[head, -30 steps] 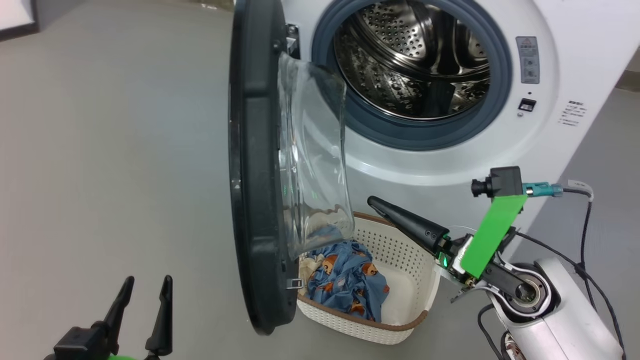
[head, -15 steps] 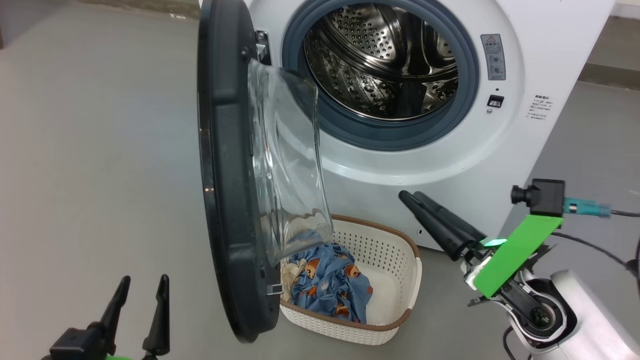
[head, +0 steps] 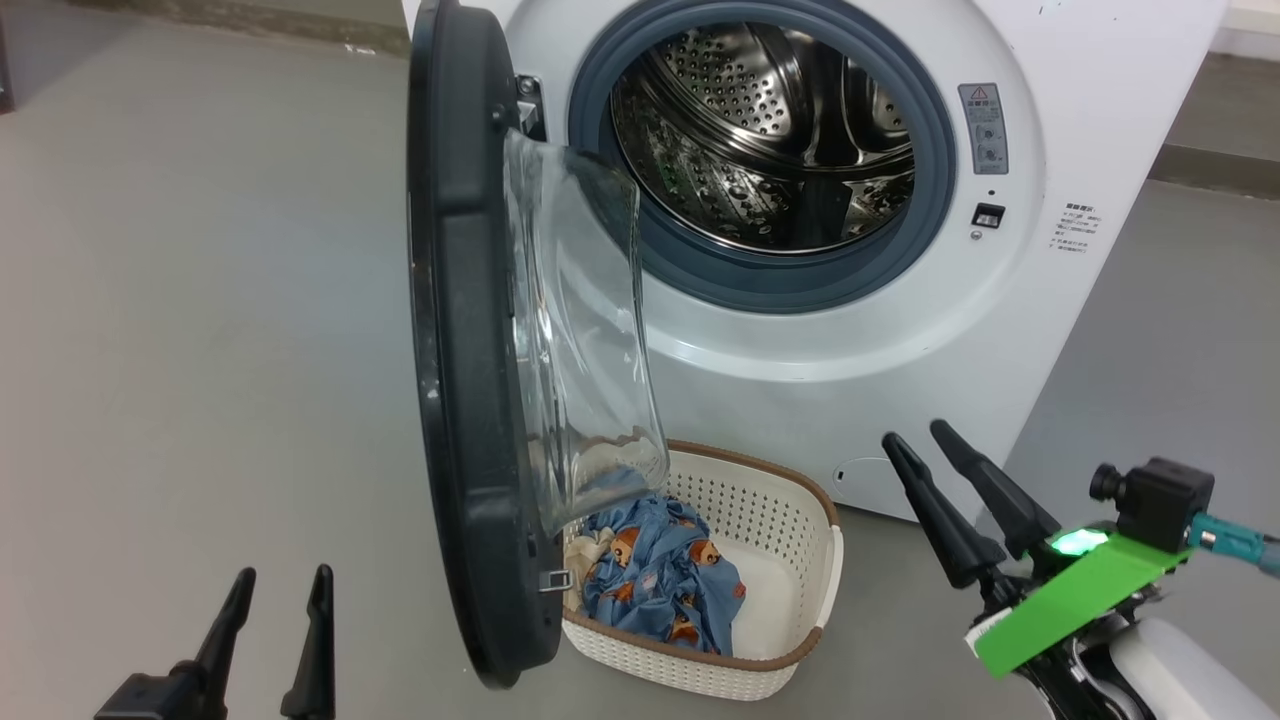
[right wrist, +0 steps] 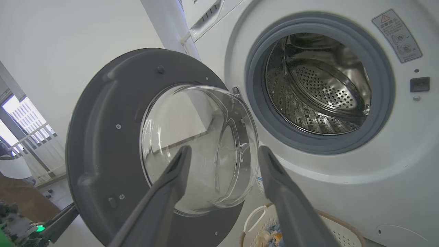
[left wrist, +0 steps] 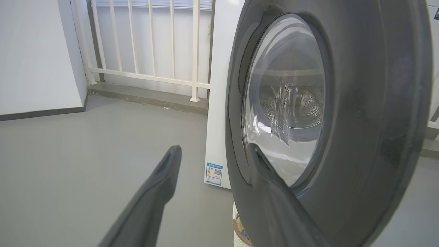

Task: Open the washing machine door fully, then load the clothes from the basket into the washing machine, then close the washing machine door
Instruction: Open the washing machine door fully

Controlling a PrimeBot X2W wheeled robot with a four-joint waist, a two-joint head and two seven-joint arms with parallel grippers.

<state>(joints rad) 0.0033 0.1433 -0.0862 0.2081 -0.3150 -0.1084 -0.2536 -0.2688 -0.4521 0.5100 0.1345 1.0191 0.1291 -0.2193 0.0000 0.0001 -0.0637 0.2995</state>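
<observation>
Standing by, I saw one white washing machine (head: pixel 880 330) with its one round black door (head: pixel 460 350) swung out on the left of the opening, edge-on to the robot's head. The door's clear glass bowl (head: pixel 585 330) bulged toward the machine. The steel drum (head: pixel 760 130) lay bare inside its grey rubber ring (head: pixel 935 150), with no cloth visible in it.

One cream basket (head: pixel 790 500) sat on the grey floor (head: pixel 200 300) in front of the machine, below the opening. Its left end was tucked behind the door's lower edge. Two pieces of clothes (head: pixel 660 590) lay in it, bunched at the left end: a blue one printed with bears and a smaller cream cloth (head: pixel 590 548) beside it.

There were two pincers, each with two dark fingers. The left gripper (head: pixel 283 572) hung low, left of the door and apart from it, its fingers wide and holding nothing. The right gripper (head: pixel 913 432) stood right of the basket, near the machine's lower front, likewise spread wide and empty.
</observation>
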